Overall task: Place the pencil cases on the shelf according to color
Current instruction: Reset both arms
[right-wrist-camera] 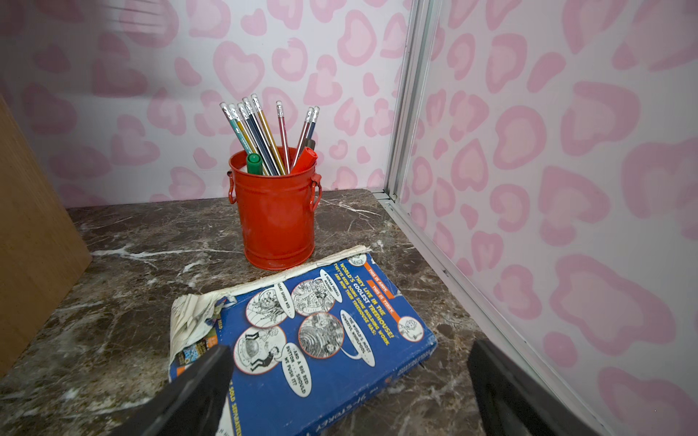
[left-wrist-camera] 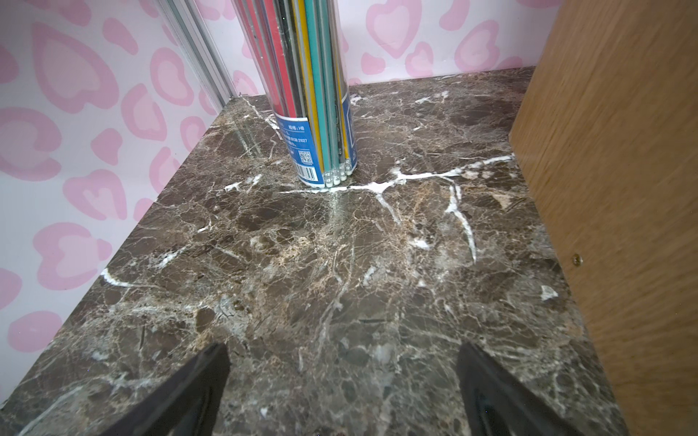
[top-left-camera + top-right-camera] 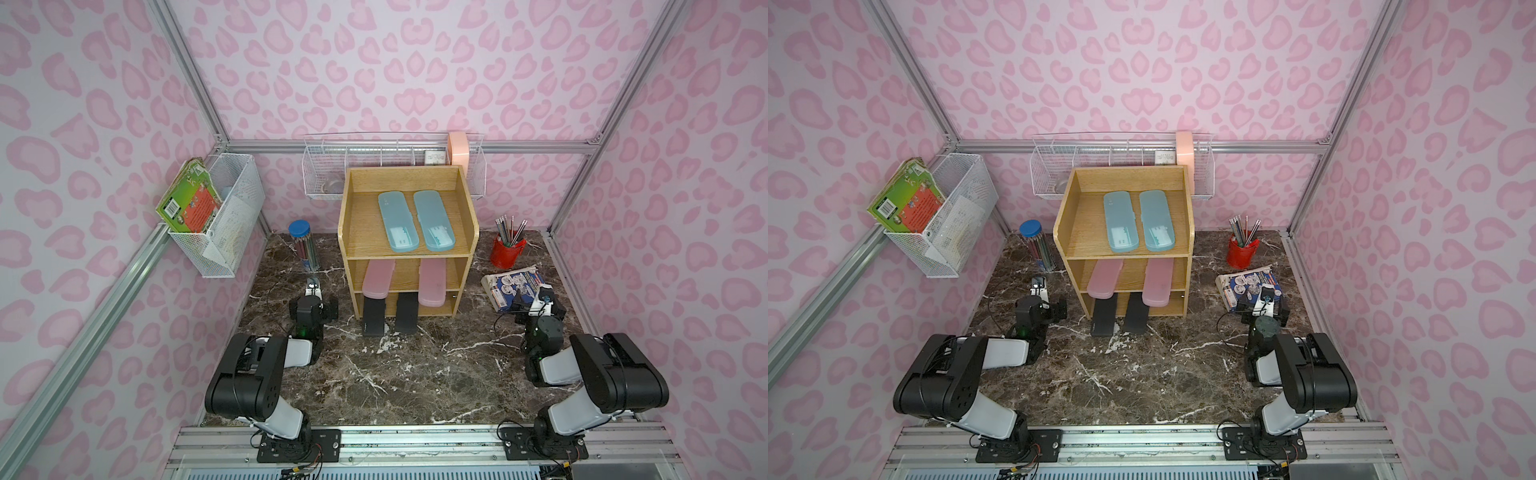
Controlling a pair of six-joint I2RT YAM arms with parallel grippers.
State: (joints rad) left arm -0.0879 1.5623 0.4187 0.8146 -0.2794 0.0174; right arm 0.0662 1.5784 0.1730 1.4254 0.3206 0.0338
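Note:
The oak shelf (image 3: 362, 232) (image 3: 1080, 237) stands at the back middle of the marble table. Two light blue pencil cases (image 3: 396, 222) (image 3: 434, 220) lie side by side on its top tier. Two pink cases (image 3: 378, 279) (image 3: 432, 282) stick out of the middle tier. Two black cases (image 3: 373, 318) (image 3: 406, 316) stick out of the bottom tier onto the table. My left gripper (image 2: 342, 351) (image 3: 312, 291) is open and empty, low over the table left of the shelf. My right gripper (image 1: 349, 351) (image 3: 531, 305) is open to the right of the shelf, over a book's near end.
A blue-lidded clear pencil tube (image 3: 305, 245) (image 2: 313, 113) stands ahead of my left gripper. A red cup of pencils (image 3: 508, 251) (image 1: 277, 219) and a blue book (image 3: 513, 286) (image 1: 321, 339) lie to the right. White wire baskets (image 3: 224, 216) (image 3: 332, 174) hang on the walls.

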